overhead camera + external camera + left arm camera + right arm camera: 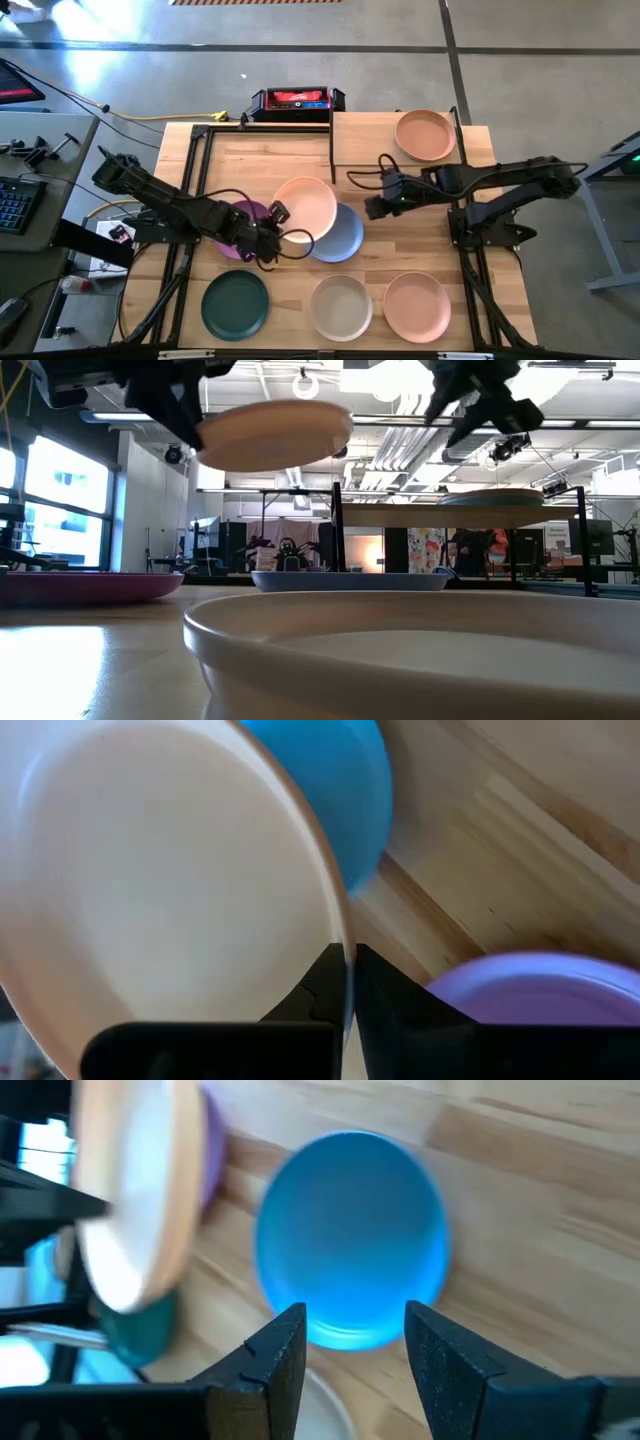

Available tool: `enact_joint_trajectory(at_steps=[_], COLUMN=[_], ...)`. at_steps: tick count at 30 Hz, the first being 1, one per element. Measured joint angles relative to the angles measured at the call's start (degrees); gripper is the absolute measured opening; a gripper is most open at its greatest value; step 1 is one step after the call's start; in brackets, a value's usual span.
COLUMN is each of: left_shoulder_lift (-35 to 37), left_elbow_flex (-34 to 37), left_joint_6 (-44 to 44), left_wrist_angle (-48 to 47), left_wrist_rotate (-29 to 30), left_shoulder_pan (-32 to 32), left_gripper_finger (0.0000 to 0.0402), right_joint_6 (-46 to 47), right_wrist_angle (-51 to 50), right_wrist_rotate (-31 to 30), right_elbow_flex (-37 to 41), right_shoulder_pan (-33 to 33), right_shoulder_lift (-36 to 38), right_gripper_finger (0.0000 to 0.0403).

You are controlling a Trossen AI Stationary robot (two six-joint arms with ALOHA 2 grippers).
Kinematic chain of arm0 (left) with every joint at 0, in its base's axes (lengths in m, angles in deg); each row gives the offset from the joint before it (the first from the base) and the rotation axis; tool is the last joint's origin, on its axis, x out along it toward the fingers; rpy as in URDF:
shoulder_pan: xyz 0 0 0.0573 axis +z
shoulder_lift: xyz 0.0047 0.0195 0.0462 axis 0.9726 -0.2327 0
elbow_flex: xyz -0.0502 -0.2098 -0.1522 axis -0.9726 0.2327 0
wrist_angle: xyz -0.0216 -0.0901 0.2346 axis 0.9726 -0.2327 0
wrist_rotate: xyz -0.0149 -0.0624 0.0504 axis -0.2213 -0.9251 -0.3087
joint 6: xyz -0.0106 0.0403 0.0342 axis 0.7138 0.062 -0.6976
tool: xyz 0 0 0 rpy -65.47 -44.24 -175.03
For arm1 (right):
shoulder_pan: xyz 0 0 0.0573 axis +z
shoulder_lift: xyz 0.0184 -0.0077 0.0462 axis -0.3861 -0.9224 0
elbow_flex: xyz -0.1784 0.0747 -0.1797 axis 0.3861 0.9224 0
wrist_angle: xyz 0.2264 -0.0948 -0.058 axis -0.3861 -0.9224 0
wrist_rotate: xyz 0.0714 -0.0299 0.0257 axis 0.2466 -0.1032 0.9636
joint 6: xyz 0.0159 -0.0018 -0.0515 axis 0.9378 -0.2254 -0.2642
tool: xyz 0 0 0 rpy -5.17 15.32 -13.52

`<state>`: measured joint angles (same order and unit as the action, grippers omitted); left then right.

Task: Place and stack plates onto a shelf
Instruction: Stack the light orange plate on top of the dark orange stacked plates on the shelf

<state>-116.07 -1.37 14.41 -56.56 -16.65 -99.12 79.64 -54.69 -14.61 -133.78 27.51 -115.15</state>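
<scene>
Left tool (272, 233) is clamped on the round matte peach plate (305, 208), held above the round blue plate (342, 236); right tool (372, 208) is open.

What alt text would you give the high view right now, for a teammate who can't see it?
Seen from above, the left gripper holds a peach plate by its rim above the wooden table, over a blue plate and beside a purple plate. The right gripper hangs open nearby. One plate sits on the shelf; three more line the table's near edge.

The wooden table (400, 260) bears purple, blue, dark green, cream and pink plates; the shelf (360, 135) one.
</scene>
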Motion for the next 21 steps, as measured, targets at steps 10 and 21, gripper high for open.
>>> enact_joint_trajectory(at_steps=[10,21], left_shoulder_lift=[0.0,0.0], left_elbow_flex=[0.0,0.0], left_joint_6=[-5.0,-0.4], left_wrist_angle=[4.4,0.7], left_wrist_rotate=[4.5,4.5], left_shoulder_pan=[0.0,-5.0], left_gripper_finger=[0.0001,0.0001], right_joint_6=[3.3,7.5], right_wrist_angle=[5.0,11.3], right_wrist_rotate=[-0.4,-3.4], right_elbow_flex=[0.0,0.0], right_shoulder_pan=[3.1,8.0], right_shoulder_lift=[-3.8,-7.7], right_gripper_finger=[0.0149,0.0149])
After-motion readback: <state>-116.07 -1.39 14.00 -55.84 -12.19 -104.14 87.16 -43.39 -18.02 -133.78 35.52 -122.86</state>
